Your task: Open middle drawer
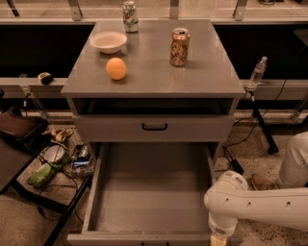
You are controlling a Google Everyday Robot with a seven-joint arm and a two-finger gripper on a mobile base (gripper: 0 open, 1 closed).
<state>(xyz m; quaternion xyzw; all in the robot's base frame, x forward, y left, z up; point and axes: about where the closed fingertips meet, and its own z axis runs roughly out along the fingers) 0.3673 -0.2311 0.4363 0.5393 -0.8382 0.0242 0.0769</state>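
Observation:
The middle drawer (154, 192) is a wide, shallow grey tray. It stands pulled far out of the grey cabinet (154, 72) toward the camera, and it is empty inside. Its front panel (139, 238) lies along the bottom edge of the view, and its handle is cut off there. Above it, a closed grey drawer (115, 129) has a black bar handle (154, 127). My white arm (260, 206) comes in from the lower right. My gripper (219, 241) points down at the open drawer's front right corner and is mostly cut off by the frame edge.
On the cabinet top are a white bowl (109, 41), an orange (116, 68), a brown can (179, 46) and a green-and-white can (130, 9). A basket of clutter (62, 158) and a dark stand (19, 144) are on the left. A water bottle (258, 72) and cables are on the right.

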